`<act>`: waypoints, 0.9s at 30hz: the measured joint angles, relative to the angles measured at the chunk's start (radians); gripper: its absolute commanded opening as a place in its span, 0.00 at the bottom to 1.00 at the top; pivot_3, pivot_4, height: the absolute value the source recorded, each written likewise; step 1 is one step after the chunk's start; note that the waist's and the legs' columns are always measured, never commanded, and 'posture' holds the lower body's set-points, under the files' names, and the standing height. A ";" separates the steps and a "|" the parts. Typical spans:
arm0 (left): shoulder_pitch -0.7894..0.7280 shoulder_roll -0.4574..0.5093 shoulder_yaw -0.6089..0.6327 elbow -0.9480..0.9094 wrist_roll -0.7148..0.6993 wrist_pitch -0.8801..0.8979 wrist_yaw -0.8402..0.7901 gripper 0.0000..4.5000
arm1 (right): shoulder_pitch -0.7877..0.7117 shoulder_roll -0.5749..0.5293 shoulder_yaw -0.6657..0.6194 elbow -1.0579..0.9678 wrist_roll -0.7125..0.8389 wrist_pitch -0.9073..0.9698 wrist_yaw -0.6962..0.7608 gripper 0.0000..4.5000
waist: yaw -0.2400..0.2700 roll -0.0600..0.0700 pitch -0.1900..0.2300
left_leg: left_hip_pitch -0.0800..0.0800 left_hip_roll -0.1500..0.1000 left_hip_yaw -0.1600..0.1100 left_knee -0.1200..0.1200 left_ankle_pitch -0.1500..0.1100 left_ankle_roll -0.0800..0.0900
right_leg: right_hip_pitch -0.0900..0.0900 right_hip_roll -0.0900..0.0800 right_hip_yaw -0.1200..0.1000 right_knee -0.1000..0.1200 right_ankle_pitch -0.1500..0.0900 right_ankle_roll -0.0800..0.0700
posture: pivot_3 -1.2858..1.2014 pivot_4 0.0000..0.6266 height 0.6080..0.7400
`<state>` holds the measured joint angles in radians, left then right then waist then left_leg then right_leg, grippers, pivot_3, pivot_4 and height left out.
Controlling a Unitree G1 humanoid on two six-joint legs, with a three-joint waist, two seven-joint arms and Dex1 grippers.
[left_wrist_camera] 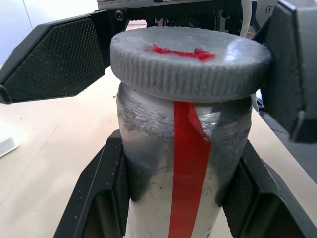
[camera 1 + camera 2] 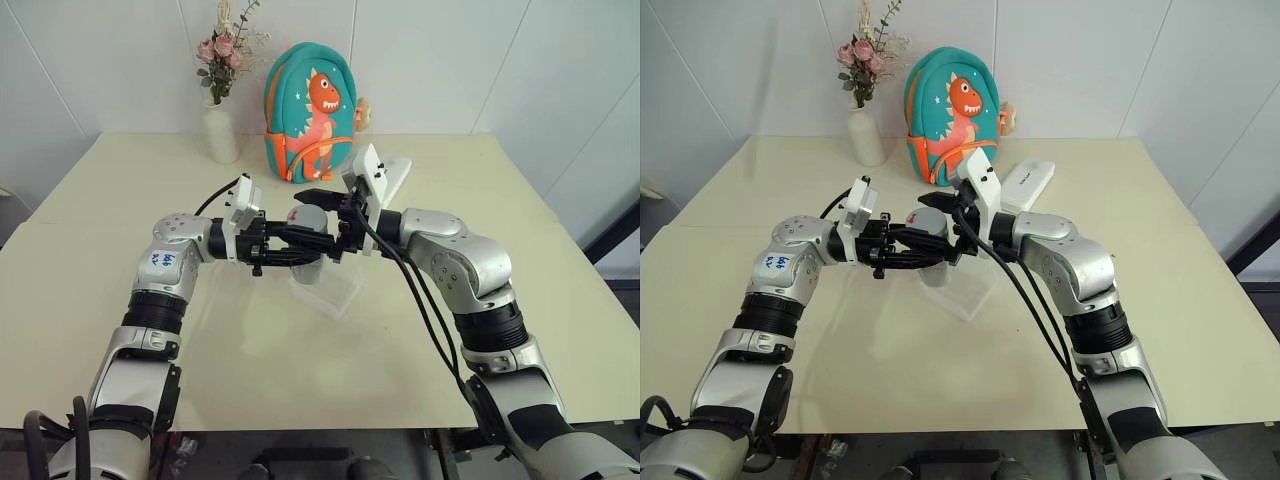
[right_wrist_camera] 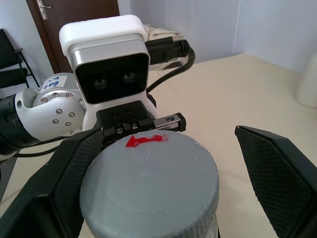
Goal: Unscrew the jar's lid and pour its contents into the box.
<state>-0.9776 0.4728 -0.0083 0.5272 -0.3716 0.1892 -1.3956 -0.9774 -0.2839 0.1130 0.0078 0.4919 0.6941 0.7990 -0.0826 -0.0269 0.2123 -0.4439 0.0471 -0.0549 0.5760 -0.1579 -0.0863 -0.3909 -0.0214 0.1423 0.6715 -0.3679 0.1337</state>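
My left gripper (image 2: pixel 292 243) is shut on the jar (image 1: pixel 148 148), a silvery body with a red stripe, and holds it about upright above the table. The jar's grey ribbed lid (image 3: pixel 148 183), with a red mark on top, faces up. My right gripper is open, with one finger on each side of the lid (image 1: pixel 188 64). One of its fingers (image 3: pixel 277 168) stands clearly apart from the lid. The clear box (image 2: pixel 330 288) lies on the table just below both grippers. I cannot see the contents.
A white vase of flowers (image 2: pixel 221 130) and a teal dinosaur backpack (image 2: pixel 310 110) stand at the back of the cream table (image 2: pixel 100 200). A white oblong case (image 2: pixel 1025 185) lies behind my right arm.
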 measured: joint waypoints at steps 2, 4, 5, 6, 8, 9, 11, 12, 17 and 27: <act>0.000 0.000 0.000 0.000 0.000 0.000 0.000 0.44 | 0.000 -0.002 0.000 0.000 0.000 0.000 0.003 0.99 | 0.000 0.000 0.000 | 0.000 0.000 0.000 0.000 0.000 0.000 | 0.000 0.000 0.000 0.000 0.000 0.000 | 0.52 0.24 1.00; 0.000 0.000 0.000 0.000 0.000 0.000 0.002 0.44 | 0.000 -0.010 0.000 -0.002 0.000 0.001 0.005 0.99 | 0.000 0.000 0.000 | 0.000 0.000 0.000 0.000 0.000 0.000 | 0.000 0.000 0.000 0.000 0.000 0.000 | 0.52 0.24 1.00; 0.000 0.000 0.000 0.000 0.000 0.000 0.003 0.44 | 0.000 -0.014 0.000 -0.004 0.000 0.001 0.007 0.99 | 0.000 0.000 0.000 | 0.000 0.000 0.000 0.000 0.000 0.000 | 0.000 0.000 0.000 0.000 0.000 0.000 | 0.52 0.24 1.00; 0.000 0.000 0.000 0.000 0.000 0.000 0.004 0.44 | 0.000 -0.017 0.000 -0.006 0.001 0.001 0.008 0.99 | 0.000 0.000 0.000 | 0.000 0.000 0.000 0.000 0.000 0.000 | 0.000 0.000 0.000 0.000 0.000 0.000 | 0.52 0.24 1.00; 0.000 0.000 0.000 0.000 0.000 0.000 0.004 0.44 | 0.001 -0.022 0.000 -0.009 0.001 0.003 0.011 0.99 | 0.000 0.000 0.000 | 0.000 0.000 0.000 0.000 0.000 0.000 | 0.000 0.000 0.000 0.000 0.000 0.000 | 0.52 0.24 1.00; 0.000 0.000 0.000 0.000 0.000 0.000 0.004 0.44 | 0.001 -0.023 0.000 -0.010 0.001 0.003 0.011 0.99 | 0.000 0.000 0.000 | 0.000 0.000 0.000 0.000 0.000 0.000 | 0.000 0.000 0.000 0.000 0.000 0.000 | 0.52 0.24 1.00; 0.000 0.000 0.000 0.000 0.000 0.000 0.004 0.44 | 0.001 -0.026 0.000 -0.013 0.001 0.004 0.012 0.99 | 0.000 0.000 0.000 | 0.000 0.000 0.000 0.000 0.000 0.000 | 0.000 0.000 0.000 0.000 0.000 0.000 | 0.52 0.24 1.00; 0.000 0.000 0.000 0.000 0.000 0.000 0.004 0.44 | 0.001 -0.029 0.000 -0.015 0.002 0.005 0.012 0.99 | 0.000 0.000 0.000 | 0.000 0.000 0.000 0.000 0.000 0.000 | 0.000 0.000 0.000 0.000 0.000 0.000 | 0.52 0.24 1.00; 0.000 0.000 0.000 0.000 0.000 0.000 0.005 0.44 | 0.004 -0.049 0.000 -0.032 0.004 0.010 0.015 0.99 | 0.000 0.000 0.000 | 0.000 0.000 0.000 0.000 0.000 0.000 | 0.000 0.000 0.000 0.000 0.000 0.000 | 0.52 0.24 1.00; 0.000 0.000 0.000 0.000 0.002 0.000 0.006 0.44 | 0.018 -0.082 -0.003 -0.058 0.019 0.026 0.018 0.99 | 0.001 0.000 0.000 | 0.000 0.000 0.000 0.000 0.000 0.000 | 0.000 0.000 0.000 0.000 0.000 0.000 | 0.52 0.24 1.00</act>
<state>-0.9776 0.4729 -0.0083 0.5276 -0.3695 0.1891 -1.3898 -0.9590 -0.3660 0.1096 -0.0504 0.5106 0.7201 0.8165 -0.0820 -0.0270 0.2123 -0.4439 0.0470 -0.0548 0.5758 -0.1579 -0.0863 -0.3909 -0.0215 0.1423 0.6710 -0.3679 0.1337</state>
